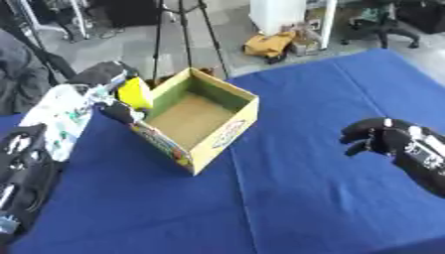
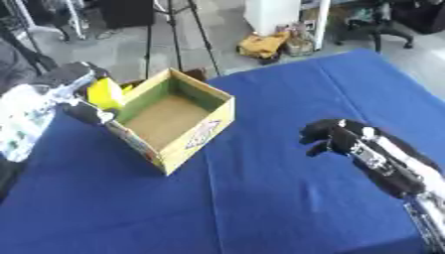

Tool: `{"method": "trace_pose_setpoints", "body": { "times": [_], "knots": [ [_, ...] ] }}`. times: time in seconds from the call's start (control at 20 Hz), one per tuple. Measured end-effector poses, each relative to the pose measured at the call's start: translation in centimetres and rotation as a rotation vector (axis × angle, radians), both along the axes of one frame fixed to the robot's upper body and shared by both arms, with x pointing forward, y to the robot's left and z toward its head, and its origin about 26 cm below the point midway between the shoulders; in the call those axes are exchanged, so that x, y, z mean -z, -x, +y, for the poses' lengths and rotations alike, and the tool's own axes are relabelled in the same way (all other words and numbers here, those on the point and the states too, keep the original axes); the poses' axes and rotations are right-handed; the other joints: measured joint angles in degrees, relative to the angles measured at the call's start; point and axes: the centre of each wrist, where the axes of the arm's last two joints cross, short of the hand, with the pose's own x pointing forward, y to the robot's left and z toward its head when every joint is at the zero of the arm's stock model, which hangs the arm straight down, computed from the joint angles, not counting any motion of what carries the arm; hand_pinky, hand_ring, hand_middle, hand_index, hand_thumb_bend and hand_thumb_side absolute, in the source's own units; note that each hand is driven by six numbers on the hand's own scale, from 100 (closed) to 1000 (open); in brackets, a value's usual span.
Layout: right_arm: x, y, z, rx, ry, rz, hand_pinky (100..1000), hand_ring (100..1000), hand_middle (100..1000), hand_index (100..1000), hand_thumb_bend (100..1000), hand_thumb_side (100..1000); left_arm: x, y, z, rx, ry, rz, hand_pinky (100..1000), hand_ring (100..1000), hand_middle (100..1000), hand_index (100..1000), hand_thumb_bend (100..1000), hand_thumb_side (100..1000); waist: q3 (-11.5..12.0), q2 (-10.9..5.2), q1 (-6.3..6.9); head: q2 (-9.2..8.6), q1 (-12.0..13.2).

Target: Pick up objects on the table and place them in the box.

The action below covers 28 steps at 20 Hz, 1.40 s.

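Cardboard box [image 1: 198,124] sits open on the blue table [image 1: 304,198], its inside bare. Left hand [image 1: 121,111] holds a yellow object [image 1: 135,92] at the box's left wall, fingers curled round it. Right hand [image 2: 334,136] hovers over the cloth well right of the box, fingers curled on nothing.

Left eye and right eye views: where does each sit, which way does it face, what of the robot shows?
Left eye view: in the head, looking down over the blue table at the open cardboard box; left hand holds a yellow object at the box's left wall, right hand hovers curled and empty at right.
Right eye view: same head, set slightly to the right, so everything sits further left in the picture; more of the right forearm shows.
Shared: box, yellow object, both hands, table, tripod behind.
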Motion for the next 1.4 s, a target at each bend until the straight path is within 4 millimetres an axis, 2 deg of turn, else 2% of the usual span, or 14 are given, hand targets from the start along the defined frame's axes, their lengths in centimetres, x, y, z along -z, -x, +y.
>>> {"method": "trace_pose_setpoints", "body": {
  "times": [0.3,0.55,0.65,0.7,0.75,0.8,0.85,0.9,0.95,1.0,1.1,1.2,1.4],
  "knots": [
    [-0.4,-0.3,0.5,-0.028,0.01,-0.007,709,790,762,831,100,801,2.9,-0.3,-2.9,-0.068,-0.034,-0.044,570,480,460,616,100,206,-1.91,0.77,0.57,-0.49,1.03],
    [-0.5,-0.4,0.5,-0.036,0.013,-0.012,709,790,762,831,100,801,4.0,-0.2,-4.1,-0.084,-0.039,-0.06,585,500,488,655,100,219,-2.53,1.34,0.7,-0.98,1.24],
    [-0.5,-0.4,0.5,-0.036,0.014,-0.011,709,790,762,831,100,802,4.4,-0.2,-4.2,-0.082,-0.041,-0.052,590,508,499,671,146,232,-2.59,1.47,0.79,-0.98,1.26],
    [-0.5,-0.4,0.5,-0.036,0.014,-0.011,709,790,762,831,100,802,4.6,-0.1,-4.2,-0.08,-0.044,-0.045,600,519,517,690,254,269,-2.6,1.48,0.81,-0.98,1.27],
    [-0.5,-0.4,0.6,-0.036,0.014,-0.011,709,790,762,831,100,802,4.7,-0.1,-4.1,-0.078,-0.047,-0.041,603,523,522,696,310,294,-2.6,1.49,0.82,-0.99,1.28],
    [-0.5,-0.4,0.6,-0.036,0.014,-0.011,709,790,762,831,100,802,4.8,-0.1,-4.1,-0.075,-0.05,-0.037,624,553,566,738,430,340,-2.6,1.51,0.82,-0.99,1.29],
    [-0.5,-0.4,0.6,-0.036,0.014,-0.011,709,790,762,831,100,802,4.8,-0.1,-4.2,-0.07,-0.057,-0.037,631,567,582,751,454,347,-2.6,1.53,0.82,-0.99,1.29],
    [-0.5,-0.4,0.6,-0.036,0.014,-0.011,709,791,762,831,100,802,4.8,-0.1,-4.2,-0.064,-0.065,-0.037,667,624,644,792,692,456,-2.58,1.55,0.82,-0.99,1.29],
    [-0.5,-0.4,0.6,-0.036,0.014,-0.011,709,790,762,831,100,802,4.8,-0.1,-4.2,-0.058,-0.075,-0.039,680,646,664,802,754,484,-2.53,1.56,0.82,-0.99,1.29],
    [-0.5,-0.4,0.6,-0.036,0.014,-0.011,709,790,762,831,100,801,4.7,0.0,-4.3,-0.049,-0.086,-0.043,706,682,694,821,906,566,-2.47,1.57,0.82,-0.99,1.28],
    [-0.5,-0.4,0.6,-0.036,0.014,-0.011,709,790,762,831,100,801,4.5,0.0,-4.4,-0.033,-0.105,-0.062,737,720,728,834,1000,645,-2.36,1.59,0.82,-0.99,1.28],
    [-0.5,-0.4,0.6,-0.036,0.014,-0.011,709,790,762,831,100,800,4.1,0.1,-4.5,-0.021,-0.115,-0.09,764,744,745,842,1000,716,-2.23,1.59,0.81,-0.99,1.26],
    [-0.5,-0.4,0.6,-0.036,0.013,-0.011,709,790,762,831,100,799,3.1,0.4,-4.5,-0.009,-0.098,-0.192,749,718,726,833,998,726,-1.8,1.57,0.8,-0.99,1.05]
  ]
}}
